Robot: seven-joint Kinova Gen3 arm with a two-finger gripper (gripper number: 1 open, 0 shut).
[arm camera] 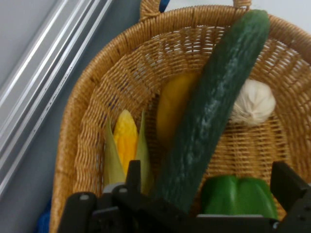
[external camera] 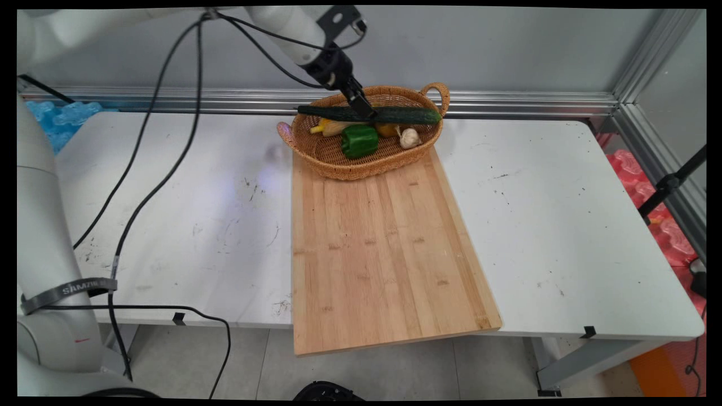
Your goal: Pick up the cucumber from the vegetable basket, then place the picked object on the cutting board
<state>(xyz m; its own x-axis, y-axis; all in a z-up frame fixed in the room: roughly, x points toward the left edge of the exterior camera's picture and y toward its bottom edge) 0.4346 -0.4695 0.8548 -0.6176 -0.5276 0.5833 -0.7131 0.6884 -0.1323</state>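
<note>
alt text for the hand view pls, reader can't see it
A long dark green cucumber runs up from between the gripper fingers, slanting across a wicker basket. Under and beside it in the basket lie an ear of corn, a yellow vegetable, a garlic bulb and a green pepper.

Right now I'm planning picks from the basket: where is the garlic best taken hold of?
Grip the garlic across its round bulb, coming from above. It sits exposed at the basket's right end, beside the green pepper. The cucumber crosses just behind it, so stay on the near side.
</note>
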